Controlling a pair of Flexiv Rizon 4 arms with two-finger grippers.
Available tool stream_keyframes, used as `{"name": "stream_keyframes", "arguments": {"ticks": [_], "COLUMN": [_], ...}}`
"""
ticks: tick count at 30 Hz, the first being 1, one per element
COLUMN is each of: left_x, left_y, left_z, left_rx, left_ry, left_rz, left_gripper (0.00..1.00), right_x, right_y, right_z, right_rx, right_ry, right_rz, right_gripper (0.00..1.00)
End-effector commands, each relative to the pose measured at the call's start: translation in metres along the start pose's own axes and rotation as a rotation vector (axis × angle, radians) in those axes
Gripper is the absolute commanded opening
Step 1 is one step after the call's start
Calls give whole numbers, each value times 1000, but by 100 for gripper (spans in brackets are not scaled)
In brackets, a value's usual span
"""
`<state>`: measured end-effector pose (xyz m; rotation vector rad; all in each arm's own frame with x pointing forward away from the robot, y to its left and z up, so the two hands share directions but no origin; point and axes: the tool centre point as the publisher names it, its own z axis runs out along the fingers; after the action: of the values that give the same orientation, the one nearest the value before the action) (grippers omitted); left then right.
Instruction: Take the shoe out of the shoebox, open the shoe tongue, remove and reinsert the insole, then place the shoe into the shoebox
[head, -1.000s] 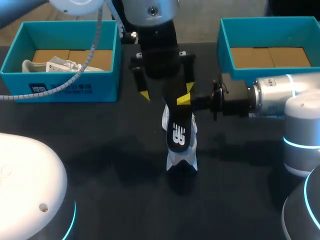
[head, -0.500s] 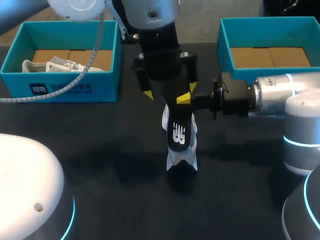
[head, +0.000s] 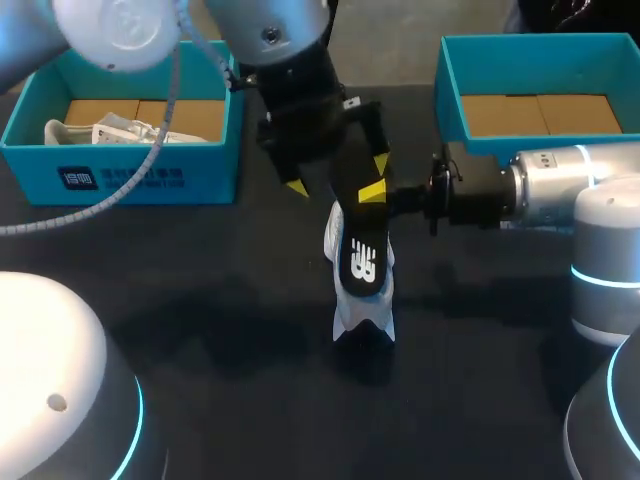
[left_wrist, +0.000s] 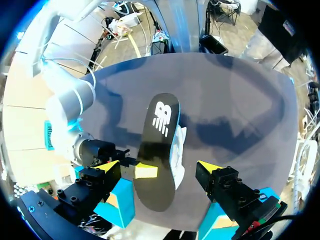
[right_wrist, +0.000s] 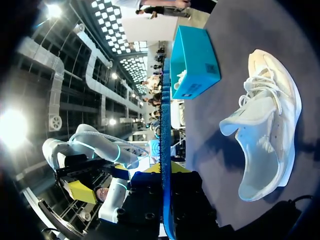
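Black insole (head: 362, 255): pinched by right pincer (head: 392, 205), slanting over white sneaker (head: 362, 312). Left pincer (head: 331, 188): spread wide above sneaker, fingers flanking insole, gripping nothing. Sneaker: on table (head: 200, 300). Teal shoebox (head: 450, 90): well behind sneaker

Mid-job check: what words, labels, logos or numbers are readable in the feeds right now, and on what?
On the insole: a white logo mark only, no legible words.
On the left shoebox front: white logo and a line of characters, too small and blurred to read.
On the right shoebox and the shoe: no print visible.
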<state>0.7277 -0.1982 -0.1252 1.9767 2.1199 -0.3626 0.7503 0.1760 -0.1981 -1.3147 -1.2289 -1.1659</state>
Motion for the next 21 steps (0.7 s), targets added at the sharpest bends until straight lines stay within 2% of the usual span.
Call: {"name": "stream_keyframes", "arguments": {"ticks": [1,5,7,10,15,21], "left_x": [20,20,20,20,24,26], "left_y": [-5,-7,-7,-8,-11,-15], "left_z": [0,-2,-2,-2,0,-1], "left_rx": [-3,12,9,39,64,62], "left_ry": [-270,-404,-434,-570,-719,-786], "left_rz": [3,21,27,-16,-23,-16], "left_gripper": [100,100,100,100,100,100], "right_x": [2,3,4,6,9,9], "right_y": [2,2,2,1,0,-1], "right_z": [-4,-8,-9,-13,-17,-19], "right_rx": [6,6,6,1,-9,-13], "right_ry": [-4,-10,-13,-22,-16,-18], "right_rz": [-2,-2,-2,0,4,8], "right_gripper": [0,0,0,0,0,0]}}
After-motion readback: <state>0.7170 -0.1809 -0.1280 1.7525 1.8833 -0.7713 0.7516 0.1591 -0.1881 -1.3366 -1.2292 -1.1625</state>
